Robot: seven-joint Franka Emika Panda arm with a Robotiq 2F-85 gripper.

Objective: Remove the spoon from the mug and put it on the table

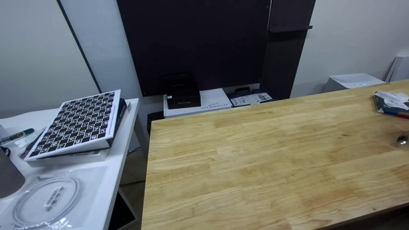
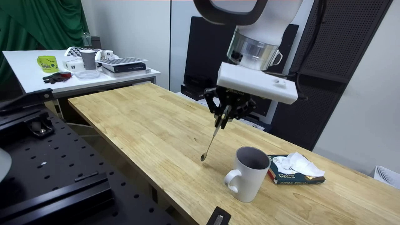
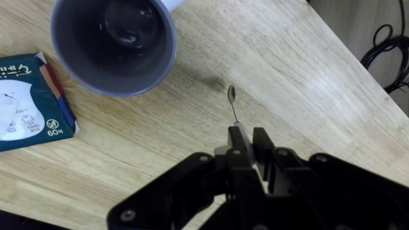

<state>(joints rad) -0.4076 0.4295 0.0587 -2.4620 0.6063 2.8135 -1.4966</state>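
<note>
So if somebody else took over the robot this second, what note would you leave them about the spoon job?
Gripper: closed on the handle of the pale-handled spoon, holding it tilted, bowl end down.
Spoon: low over the wooden table, beside the light grey mug; whether its tip touches the wood is hard to tell.
Mug: upright on the table, no spoon inside.
Done: spoon out of the mug.
Left: probably ease the spoon down flat, open the gripper, then back away without bumping the mug.
</note>
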